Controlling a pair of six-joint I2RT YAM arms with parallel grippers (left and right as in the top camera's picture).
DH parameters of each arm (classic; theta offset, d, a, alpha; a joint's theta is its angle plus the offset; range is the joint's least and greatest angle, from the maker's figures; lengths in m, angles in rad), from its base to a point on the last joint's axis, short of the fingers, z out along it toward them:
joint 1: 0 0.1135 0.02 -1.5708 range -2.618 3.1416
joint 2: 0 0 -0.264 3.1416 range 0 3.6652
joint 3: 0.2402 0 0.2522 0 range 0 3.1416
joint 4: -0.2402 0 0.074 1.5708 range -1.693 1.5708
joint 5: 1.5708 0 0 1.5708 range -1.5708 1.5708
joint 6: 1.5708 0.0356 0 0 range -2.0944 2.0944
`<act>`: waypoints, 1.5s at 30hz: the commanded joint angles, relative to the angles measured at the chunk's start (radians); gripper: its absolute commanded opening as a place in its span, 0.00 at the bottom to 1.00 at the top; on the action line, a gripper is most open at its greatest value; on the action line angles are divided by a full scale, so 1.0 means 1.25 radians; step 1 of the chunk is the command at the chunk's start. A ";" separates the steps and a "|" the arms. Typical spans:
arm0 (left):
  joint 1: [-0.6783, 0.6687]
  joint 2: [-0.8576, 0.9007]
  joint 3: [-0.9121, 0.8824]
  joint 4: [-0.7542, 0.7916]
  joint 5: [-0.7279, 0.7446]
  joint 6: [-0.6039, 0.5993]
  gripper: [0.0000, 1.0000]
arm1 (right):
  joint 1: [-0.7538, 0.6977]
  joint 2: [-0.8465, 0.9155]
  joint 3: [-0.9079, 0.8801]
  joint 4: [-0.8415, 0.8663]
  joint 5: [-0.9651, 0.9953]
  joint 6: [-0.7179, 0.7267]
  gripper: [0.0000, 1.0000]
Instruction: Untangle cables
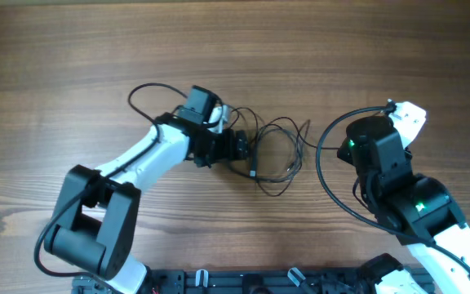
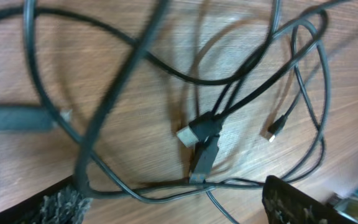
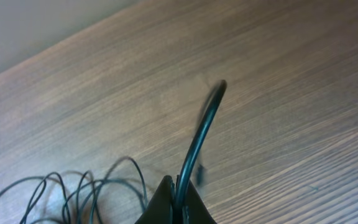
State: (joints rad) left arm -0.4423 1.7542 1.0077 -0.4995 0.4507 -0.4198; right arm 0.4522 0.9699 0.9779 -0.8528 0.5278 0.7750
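The cables [image 1: 277,155] lie as a tangle of thin black loops on the wooden table, at its middle. My left gripper [image 1: 240,147] sits at the tangle's left edge. In the left wrist view its fingers [image 2: 179,208] are open, with several strands running between them. Two grey-tipped plugs [image 2: 197,134] lie crossed just ahead, and a small plug [image 2: 272,132] lies to the right. My right gripper [image 1: 351,151] is to the right of the tangle. In the right wrist view its fingers [image 3: 178,190] are shut on one black cable [image 3: 201,134] that rises from between them. More loops [image 3: 73,186] lie at lower left.
A thicker black cable [image 1: 323,163] arcs around the right arm's left side. Another loops [image 1: 141,91] behind the left wrist. The wooden table [image 1: 72,49] extends far and left. A black rail [image 1: 243,282] runs along the near edge.
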 commanded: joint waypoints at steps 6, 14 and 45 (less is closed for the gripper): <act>-0.092 0.051 0.009 0.074 -0.283 -0.030 0.59 | -0.002 0.012 0.006 -0.005 -0.047 0.008 0.05; -0.032 0.051 0.009 -0.068 -0.392 -0.051 0.17 | -0.002 0.032 -0.005 -0.025 -0.047 0.009 0.19; 0.159 0.051 -0.007 -0.212 -0.455 -0.234 0.04 | -0.026 0.393 0.124 0.048 -0.728 -0.314 0.04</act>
State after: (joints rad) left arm -0.2520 1.8069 1.0298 -0.7597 -0.0963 -0.6949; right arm 0.5129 1.5406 1.0161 -0.7044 -0.4255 0.4568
